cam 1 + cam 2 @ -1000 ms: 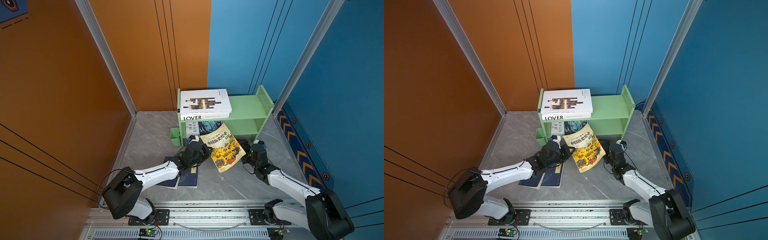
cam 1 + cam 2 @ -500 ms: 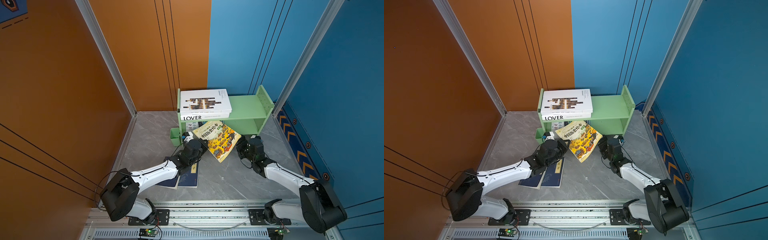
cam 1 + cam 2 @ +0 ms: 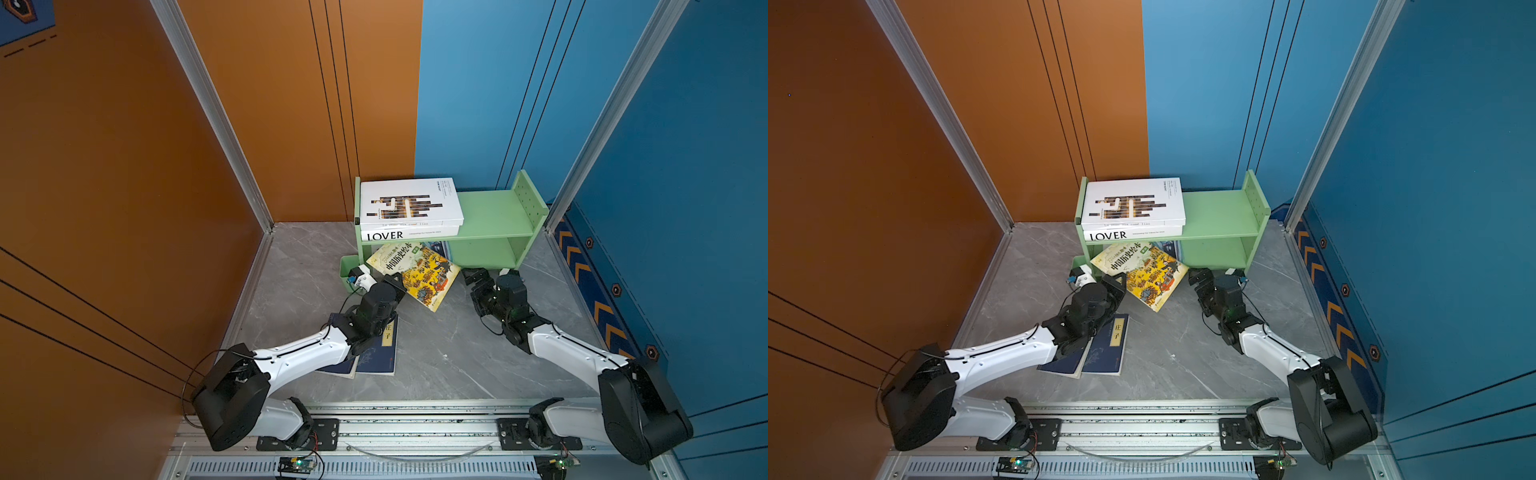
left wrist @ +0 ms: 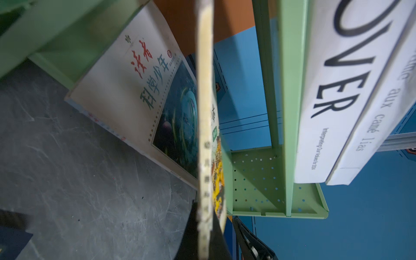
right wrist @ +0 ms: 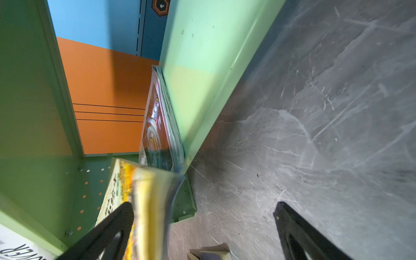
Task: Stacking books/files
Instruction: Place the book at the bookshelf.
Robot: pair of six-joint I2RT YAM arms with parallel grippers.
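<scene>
Picture book [image 3: 419,272], yellow, pinched by its spine edge in my closed left gripper [image 3: 395,286], tilted at the lower-bay mouth of the green shelf [image 3: 494,216], long axis pointing out from the shelf, with my right gripper [image 3: 476,277] gaping empty just beside its free edge.

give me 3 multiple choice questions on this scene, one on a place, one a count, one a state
1. The white barred book lies:
A) on the LOVER book
B) beneath it
C) upright beside it

2. How many navy books show?
A) one
B) two
C) four

3. The left gripper is:
A) open and empty
B) shut on the yellow picture book
C) shut on a navy book

Answers:
1 A, it lies flat above the LOVER spine.
2 B, two overlapping covers show.
3 B, the left wrist view shows that book's edge pinched.
</scene>
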